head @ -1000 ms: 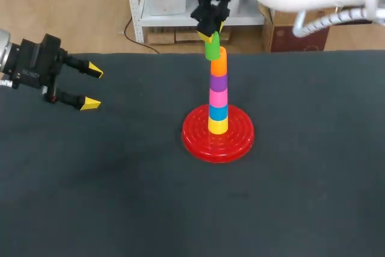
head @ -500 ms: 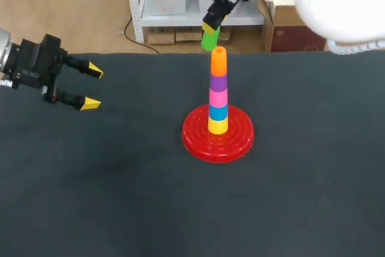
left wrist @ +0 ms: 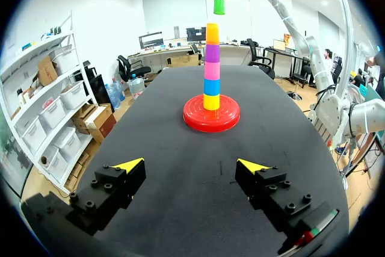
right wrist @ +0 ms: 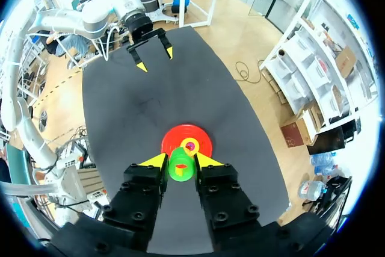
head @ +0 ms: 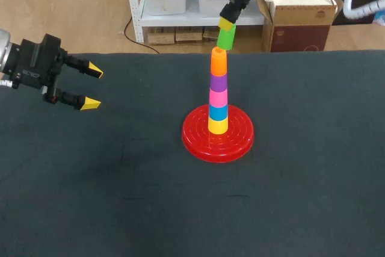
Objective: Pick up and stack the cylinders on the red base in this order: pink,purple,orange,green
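Change: the green cylinder (head: 225,39), tipped against the top of the stack a second ago and then swung off to one side, now hangs tilted just above the orange cylinder (head: 219,63), slightly to its other side and not touching it.
Meaning: this looks like a fresh line-up after a missed seating; green is the last piece, so the task is nearly done.
Right fingers (right wrist: 155,162): pinching the green cylinder from two sides, high over the red base (head: 195,141).
Left fingers (head: 90,103): spread and empty, well apart from the stack and unmoved.
Stack: orange on purple (head: 218,82) on pink (head: 218,97), above a blue and a yellow piece.
Cylinders: smooth, glossy plastic, short, slightly tapered and hollow; the green one shows an open bore.
Base: a shiny red disc with raised concentric rings.
Bench (head: 120,197): dark and matte, like felt.
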`<state>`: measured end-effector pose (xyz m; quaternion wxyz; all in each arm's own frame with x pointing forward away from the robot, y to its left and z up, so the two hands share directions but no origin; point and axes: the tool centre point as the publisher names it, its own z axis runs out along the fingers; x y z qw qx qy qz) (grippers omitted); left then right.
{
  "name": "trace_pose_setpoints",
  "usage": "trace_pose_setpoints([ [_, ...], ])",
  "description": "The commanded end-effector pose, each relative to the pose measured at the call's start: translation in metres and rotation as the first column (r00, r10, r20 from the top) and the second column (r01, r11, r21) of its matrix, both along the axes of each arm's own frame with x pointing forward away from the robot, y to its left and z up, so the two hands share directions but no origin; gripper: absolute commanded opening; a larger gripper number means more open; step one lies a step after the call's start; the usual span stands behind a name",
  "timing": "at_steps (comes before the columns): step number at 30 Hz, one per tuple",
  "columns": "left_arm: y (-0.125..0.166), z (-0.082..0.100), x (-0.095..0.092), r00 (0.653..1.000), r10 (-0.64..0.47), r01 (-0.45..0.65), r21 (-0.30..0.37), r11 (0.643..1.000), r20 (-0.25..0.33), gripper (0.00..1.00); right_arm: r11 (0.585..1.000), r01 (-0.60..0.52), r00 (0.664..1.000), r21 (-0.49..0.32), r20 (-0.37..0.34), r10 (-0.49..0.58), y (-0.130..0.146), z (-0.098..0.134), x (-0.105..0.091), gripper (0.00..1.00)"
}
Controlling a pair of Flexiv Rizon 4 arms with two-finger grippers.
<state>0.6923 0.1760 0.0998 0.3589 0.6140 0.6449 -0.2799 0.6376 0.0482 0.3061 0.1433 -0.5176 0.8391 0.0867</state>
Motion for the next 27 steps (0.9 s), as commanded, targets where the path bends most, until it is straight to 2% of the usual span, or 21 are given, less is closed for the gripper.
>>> trace_pose_setpoints([
  [1,0.0,-0.001,-0.001,1.0,0.002,-0.002,-0.001,1.0,0.004,1.0,0.998,-0.01,0.998,-0.062,-0.059,0.006,0.004,-0.005,0.01,0.0],
  [20,0.0,-0.001,-0.001,1.0,0.002,-0.002,-0.001,1.0,0.004,1.0,0.998,-0.014,0.999,-0.058,-0.037,0.012,0.012,-0.034,0.027,0.0],
  [27,0.0,-0.001,-0.001,1.0,0.002,-0.002,-0.001,1.0,0.004,1.0,0.996,-0.037,0.998,-0.076,-0.05,0.033,0.018,-0.038,0.023,0.0],
])
